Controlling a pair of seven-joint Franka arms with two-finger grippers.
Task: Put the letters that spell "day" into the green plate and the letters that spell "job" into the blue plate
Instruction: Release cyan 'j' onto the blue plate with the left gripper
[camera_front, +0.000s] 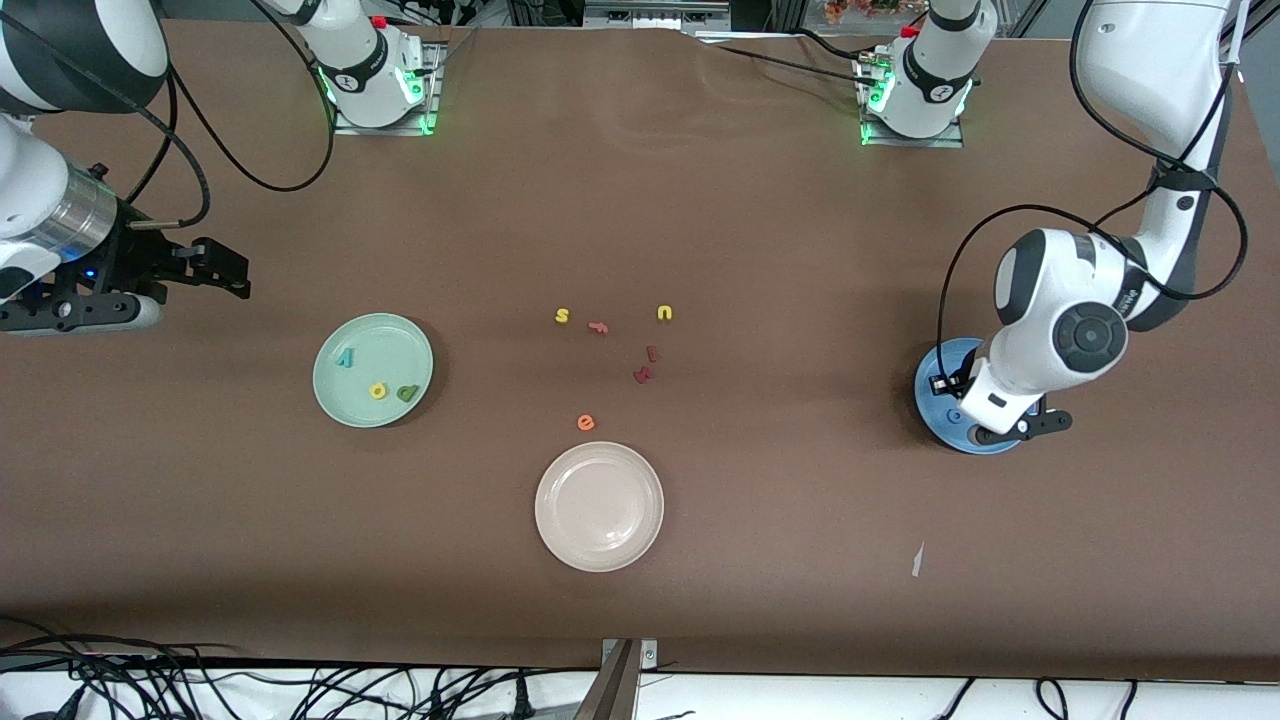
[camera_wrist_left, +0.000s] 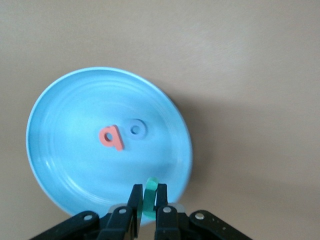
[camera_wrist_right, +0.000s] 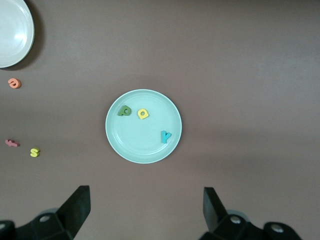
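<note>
- Over the blue plate (camera_wrist_left: 60, 130), at the left arm's end of the table, hangs the left gripper (camera_wrist_left: 148, 196), its jaws pinched tight on the teal j (camera_wrist_left: 150, 197), which stands on edge between the 2 fingertips just above the plate's rim.
- On that plate lie 2 letters: the red b (camera_wrist_left: 111, 137) and the blue o (camera_wrist_left: 135, 129), just beside each other near the middle (the o is hard to pick out against the blue).
- From the front view, the left arm's wrist covers much of the blue plate (camera_front: 940, 405).
- Toward the right arm's end, the right gripper (camera_wrist_right: 145, 205) hovers over bare table near the green plate (camera_front: 340, 395), jaws spread wide and holding nothing.
- On the green plate lie 3 letters, none touching another: the yellow d (camera_front: 378, 390), the green a (camera_front: 407, 393) beside it, and the teal y (camera_front: 347, 357) apart from those 2, farther from the front camera.
- Between the 2 plates, loose on the table, sit a yellow s (camera_front: 562, 316), a salmon f (camera_front: 598, 327), a yellow u (camera_front: 664, 313), 2 dark red letters (camera_front: 645, 365) and an orange e (camera_front: 586, 422).
- Nearest the front camera, close to the e, sits a white plate (camera_front: 570, 540).
</note>
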